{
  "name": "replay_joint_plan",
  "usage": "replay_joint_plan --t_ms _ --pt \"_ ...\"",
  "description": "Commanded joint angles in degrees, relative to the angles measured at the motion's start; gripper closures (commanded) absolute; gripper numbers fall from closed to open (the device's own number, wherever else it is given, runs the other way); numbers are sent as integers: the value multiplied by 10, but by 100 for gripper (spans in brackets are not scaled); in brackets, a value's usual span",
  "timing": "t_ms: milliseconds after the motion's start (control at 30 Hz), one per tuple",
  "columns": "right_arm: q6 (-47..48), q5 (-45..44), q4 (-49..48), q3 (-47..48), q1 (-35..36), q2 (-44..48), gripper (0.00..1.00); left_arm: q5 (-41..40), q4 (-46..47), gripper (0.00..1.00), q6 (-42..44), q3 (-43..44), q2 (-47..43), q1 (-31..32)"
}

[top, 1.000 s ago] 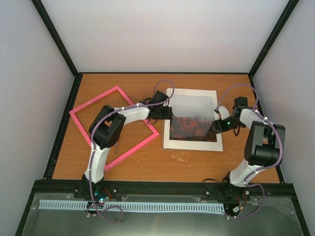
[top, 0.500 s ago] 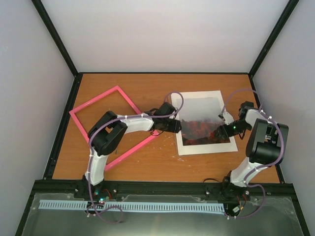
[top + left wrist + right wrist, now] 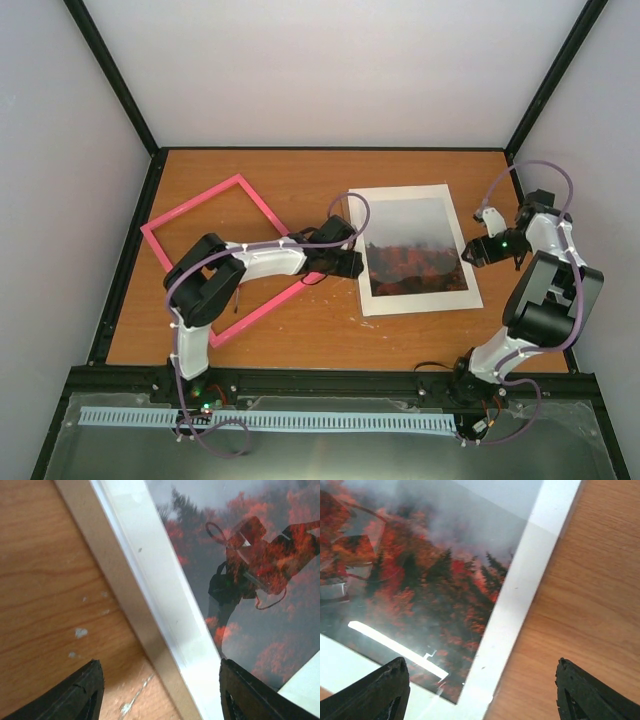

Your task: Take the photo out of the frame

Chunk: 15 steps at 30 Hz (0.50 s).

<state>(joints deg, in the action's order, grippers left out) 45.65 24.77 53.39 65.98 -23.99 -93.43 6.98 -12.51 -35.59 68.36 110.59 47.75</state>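
The photo (image 3: 413, 245), grey mist above red-orange trees with a white border, lies flat on the table right of centre, outside the frame. It also shows in the left wrist view (image 3: 260, 580) and the right wrist view (image 3: 420, 580). The pink frame (image 3: 196, 211) lies empty at the left, tilted like a diamond. My left gripper (image 3: 356, 262) is open at the photo's left edge; its jaws straddle the white border (image 3: 160, 700). My right gripper (image 3: 473, 252) is open at the photo's right edge, jaws straddling the border (image 3: 480, 695).
A black metal rail (image 3: 330, 378) runs along the table's near edge, and black posts stand at the back corners. White walls close in the table on three sides. Bare wooden table (image 3: 330, 330) lies in front of the photo.
The photo has slid right and turned slightly anticlockwise. My right gripper has let go and drawn back to the photo's right edge. My left gripper has shifted a little towards the table's near edge.
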Motion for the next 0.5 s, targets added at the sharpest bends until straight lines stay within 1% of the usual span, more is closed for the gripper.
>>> replay_joint_plan --t_ms 0,133,233,467 --pt "-4 -39 -36 16 -4 -54 21 -32 -29 37 -10 74 34 -2" --pt "-5 -35 -39 28 -6 -109 21 -45 -52 36 -26 115 66 -3" --pt "-1 -34 -36 26 -5 -135 21 -47 -57 36 -36 121 77 -3" --pt "28 -33 -29 -21 -6 -138 23 -20 -50 36 -36 97 87 -2"
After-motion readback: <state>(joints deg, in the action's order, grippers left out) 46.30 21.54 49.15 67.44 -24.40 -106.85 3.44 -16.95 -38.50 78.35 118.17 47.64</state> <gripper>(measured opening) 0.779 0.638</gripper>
